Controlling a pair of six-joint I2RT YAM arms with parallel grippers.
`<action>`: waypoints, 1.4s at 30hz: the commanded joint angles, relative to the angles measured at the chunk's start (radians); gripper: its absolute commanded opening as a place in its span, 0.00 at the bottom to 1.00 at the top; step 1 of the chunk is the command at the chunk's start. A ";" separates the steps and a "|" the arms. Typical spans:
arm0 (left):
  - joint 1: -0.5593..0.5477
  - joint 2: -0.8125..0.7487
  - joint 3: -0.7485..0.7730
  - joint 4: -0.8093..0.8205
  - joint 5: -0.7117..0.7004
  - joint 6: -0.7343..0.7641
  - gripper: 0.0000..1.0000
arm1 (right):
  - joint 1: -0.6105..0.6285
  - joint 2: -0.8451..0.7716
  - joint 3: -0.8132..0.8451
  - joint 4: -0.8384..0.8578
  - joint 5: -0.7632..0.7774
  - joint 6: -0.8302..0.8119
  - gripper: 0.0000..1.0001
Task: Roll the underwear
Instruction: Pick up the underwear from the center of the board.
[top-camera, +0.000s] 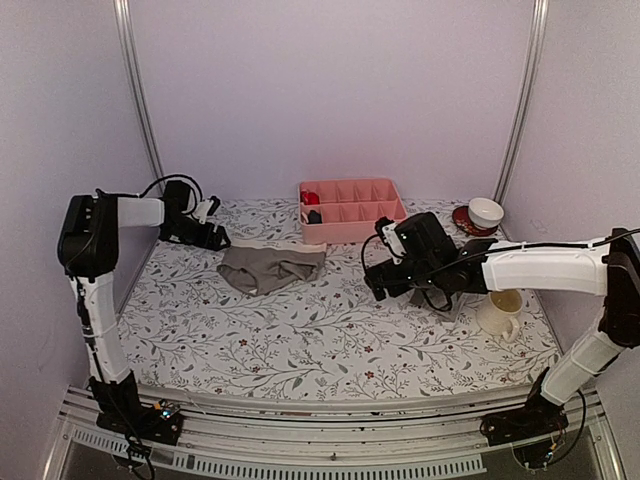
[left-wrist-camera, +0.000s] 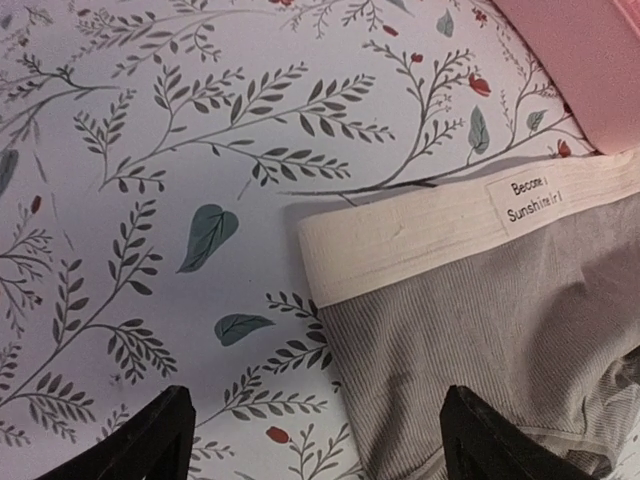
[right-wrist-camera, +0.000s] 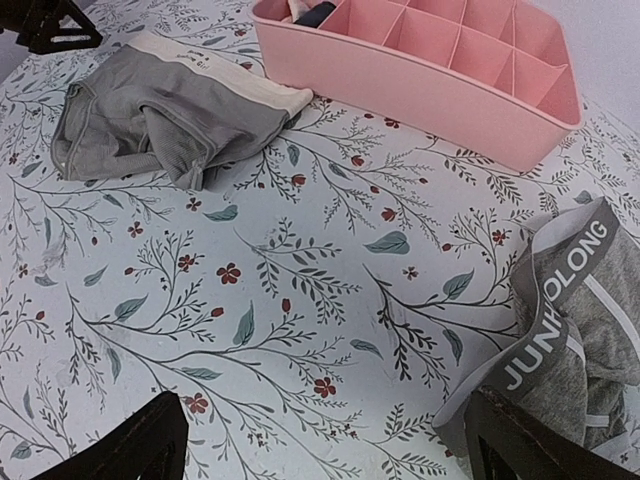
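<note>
Arm bases sit at near edge, left and right. Floral tablecloth covers the table.

Left gripper is at far left, just beside the left end of the grey briefs. Left wrist view: jaws wide, nothing held. One finger is over bare cloth, the other finger over grey fabric, so they straddle the garment's side edge. Contact: cannot tell. Pale waistband lies flat with a small printed label.

Briefs are in the far-left middle of the table, crumpled, waistband on the far side, its right end just beside the pink tray.

Right gripper is at centre-right, near side of the tray, jaws wide and empty in the right wrist view, above bare tablecloth. Boxer-briefs are bunched at the right of that view, dark lettered waistband curling up. In the top view they are mostly hidden under the right arm, with a grey bit showing.

Tray stands at far centre, small red and dark items in its left-end compartments. Cream mug stands near right. White bowl sits on a red saucer at far right.
</note>
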 joint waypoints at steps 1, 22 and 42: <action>-0.013 0.045 0.064 -0.082 0.014 -0.021 0.85 | 0.028 0.012 0.032 -0.018 0.071 -0.016 0.99; -0.096 0.176 0.155 -0.137 0.020 -0.008 0.55 | 0.066 0.027 0.051 -0.037 0.147 -0.030 0.99; -0.277 -0.215 -0.088 0.080 -0.178 0.246 0.00 | 0.090 -0.056 -0.027 0.114 0.054 -0.095 0.99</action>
